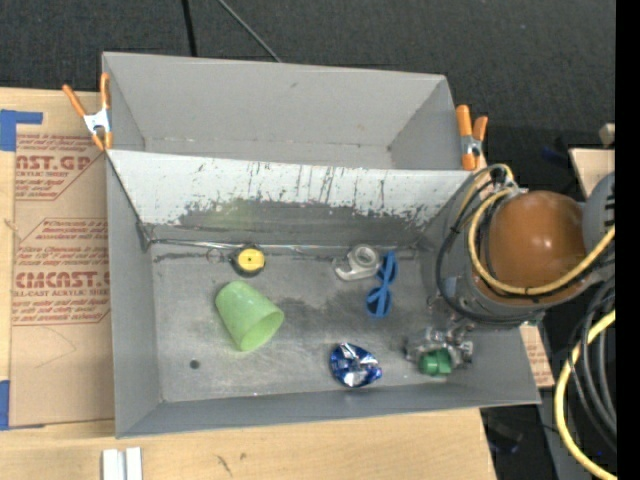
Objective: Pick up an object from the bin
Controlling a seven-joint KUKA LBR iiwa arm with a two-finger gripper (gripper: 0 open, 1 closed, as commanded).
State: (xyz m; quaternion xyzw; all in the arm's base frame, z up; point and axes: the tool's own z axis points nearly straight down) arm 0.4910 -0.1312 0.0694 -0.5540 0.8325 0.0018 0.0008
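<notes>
The hand (437, 351) is seen low in the front right corner of the grey metal bin (300, 118), set directly over a small dark-green lump (435, 366) that lies on the floor close to the right wall. Whether the hand is clenched or released cannot be told, nor whether the lump is gripped at all.

The chief risk is judged to be a weak or missed grasp: the lump is small and rounded, so it could be squeezed out sideways or nudged into the corner. The right wall is very near, and it could be struck or scraped if the hand is shifted that way.

Just to the left, a crumpled blue-and-white foil wrapper (354, 365) could be caught or dragged along. Farther back lie a blue plastic clip-like piece (381, 286) and a silver-grey ring (358, 263), which are unlikely to be disturbed. A light-green plastic cup on its side (247, 316) and a small yellow disc (249, 260) are well apart.
</notes>
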